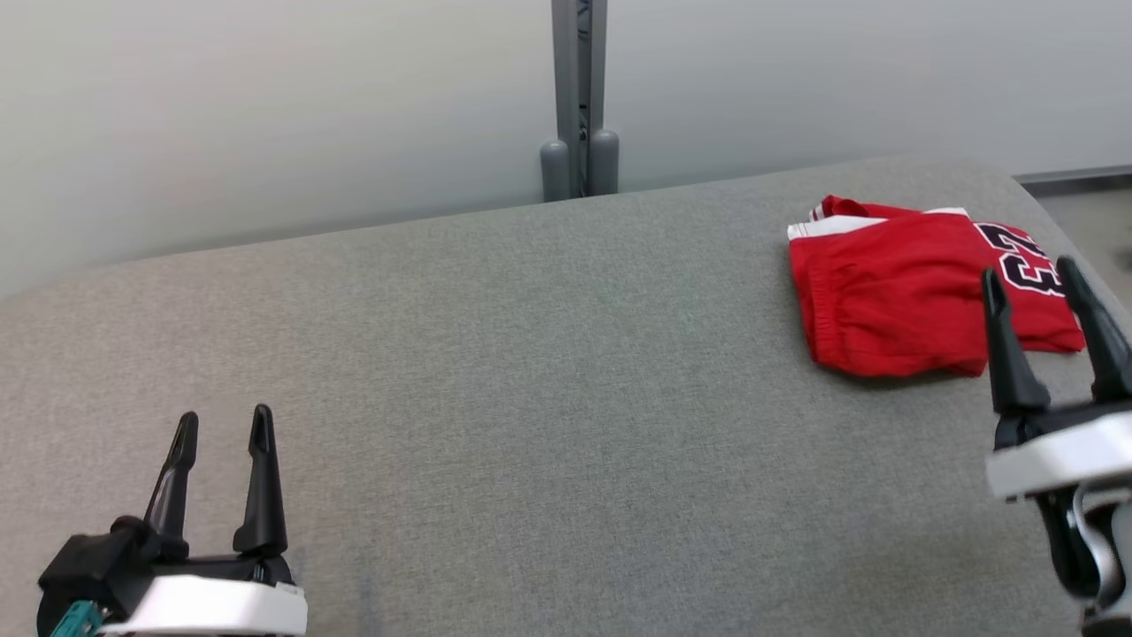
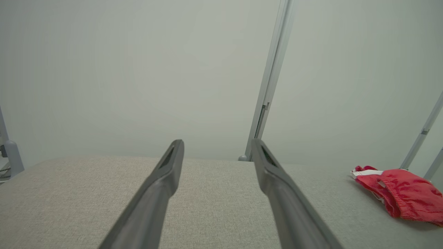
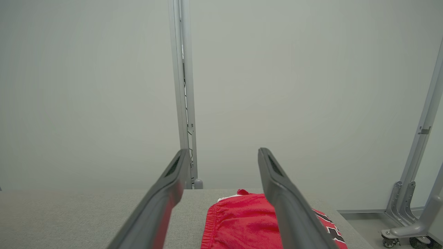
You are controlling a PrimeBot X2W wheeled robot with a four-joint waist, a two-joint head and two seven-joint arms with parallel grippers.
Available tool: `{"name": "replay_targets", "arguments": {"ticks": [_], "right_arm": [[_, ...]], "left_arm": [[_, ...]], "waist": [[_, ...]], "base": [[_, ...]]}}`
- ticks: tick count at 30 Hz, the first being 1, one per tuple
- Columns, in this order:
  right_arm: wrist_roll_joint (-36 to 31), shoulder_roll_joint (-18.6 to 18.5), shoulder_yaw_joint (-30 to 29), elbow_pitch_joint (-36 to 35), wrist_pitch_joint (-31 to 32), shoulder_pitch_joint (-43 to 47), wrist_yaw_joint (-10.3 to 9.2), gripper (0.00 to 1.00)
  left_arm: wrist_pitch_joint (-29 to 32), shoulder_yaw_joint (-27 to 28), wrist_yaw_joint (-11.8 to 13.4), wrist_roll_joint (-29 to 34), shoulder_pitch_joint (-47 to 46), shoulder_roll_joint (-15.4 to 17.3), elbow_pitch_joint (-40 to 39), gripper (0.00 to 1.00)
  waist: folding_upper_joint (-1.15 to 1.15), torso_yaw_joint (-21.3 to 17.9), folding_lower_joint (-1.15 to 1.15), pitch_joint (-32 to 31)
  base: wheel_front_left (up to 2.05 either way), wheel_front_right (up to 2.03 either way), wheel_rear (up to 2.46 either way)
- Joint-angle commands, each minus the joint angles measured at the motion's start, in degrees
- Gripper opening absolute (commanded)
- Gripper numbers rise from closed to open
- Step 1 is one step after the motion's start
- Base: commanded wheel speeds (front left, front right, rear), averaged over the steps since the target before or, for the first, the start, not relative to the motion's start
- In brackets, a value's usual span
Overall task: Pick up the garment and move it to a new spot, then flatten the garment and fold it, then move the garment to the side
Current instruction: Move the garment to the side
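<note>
Risk of snagging folded shorts [image 1: 884, 292] at upper-right table [image 1: 531, 354] edge with right claw [image 1: 1030, 274], wide and empty like left claw [image 1: 225, 416].

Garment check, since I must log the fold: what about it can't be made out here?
- Head view: the right gripper crosses the garment, covering part of its number.
- Right wrist view: the bottom edge cuts off its near part.
- Left wrist view: the right edge clips one end.
</note>
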Motion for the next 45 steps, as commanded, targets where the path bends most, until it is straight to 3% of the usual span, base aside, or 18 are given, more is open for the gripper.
{"name": "replay_targets", "arguments": {"ticks": [1,8,19,45], "right_arm": [[0.59,0.38,-0.82,-2.71,-0.23,2.72,-0.01,1.00],[0.54,4.76,-0.89,-11.46,-0.23,13.14,0.00,1.00],[-3.22,9.33,-2.91,-12.69,-0.24,19.01,0.00,1.00],[-3.33,9.16,0.10,-10.99,-0.24,18.00,0.00,1.00]], "left_arm": [[-0.22,0.43,0.22,-0.45,0.96,-0.13,-0.26,1.00],[-0.19,3.38,-0.99,-2.86,3.55,-2.47,-0.21,1.00],[-0.18,3.00,-3.35,2.38,4.33,-4.41,3.77,1.00],[-0.18,4.24,-5.43,5.75,2.67,-5.59,4.83,1.00]], "waist": [[0.00,1.11,0.00,-1.13],[0.00,3.26,0.00,-2.22],[0.00,5.89,0.00,-2.72],[0.00,6.53,0.00,-2.27]], "base": [[0.00,0.00,0.00],[0.00,0.00,0.00],[0.00,0.00,0.00],[0.00,0.00,0.00]]}}
